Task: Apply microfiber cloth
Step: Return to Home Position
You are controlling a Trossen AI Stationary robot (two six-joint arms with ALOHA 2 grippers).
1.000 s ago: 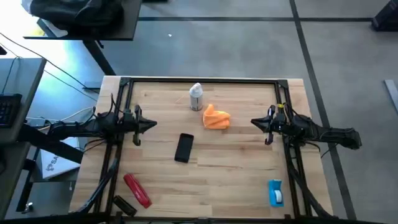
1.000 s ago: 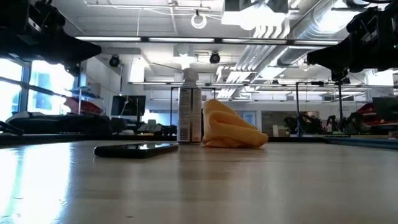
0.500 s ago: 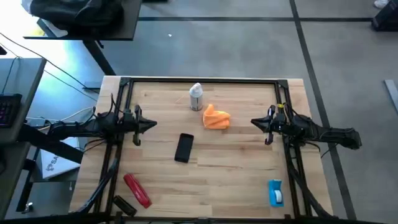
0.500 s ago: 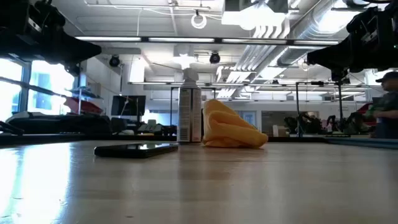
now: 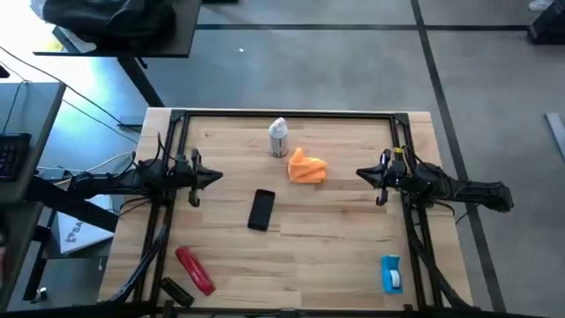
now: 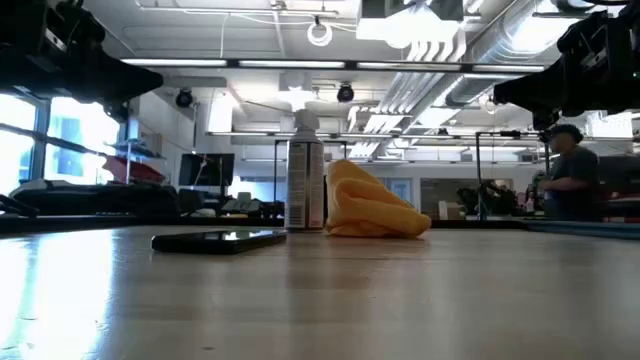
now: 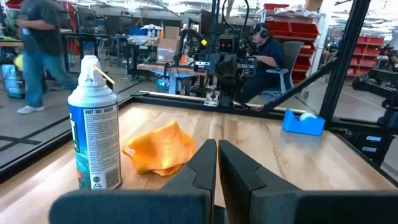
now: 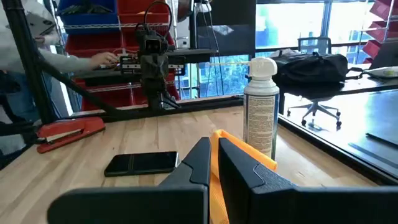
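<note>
The microfiber cloth lies crumpled toward the far middle of the wooden surface, free of both arms. It is just beside the spray can, which stands upright a little farther back and to its left. From table height the two overlap, so I cannot tell whether cloth and can touch. Nearer than the cloth and apart from it, a dark phone lies flat; seen level, it is only a thin dark sliver.

The left gripper hangs over the left side of the surface, pointing inward. Its fingers are pressed almost together, with a hairline slit between them and nothing in it. The right gripper faces it from the right side, likewise narrowed to a slit and empty. From its own wrist camera those fingers cover most of the cloth, leaving only an orange strip. In the low view both arms are dark masses cut off at the upper corners.

Near the front left lies a red stapler. A black thing beside it is partly cut off at the edge, and I cannot make out what it is. A blue tape dispenser sits at the front right. Beyond the surface a person stands in the room, small and dim
</note>
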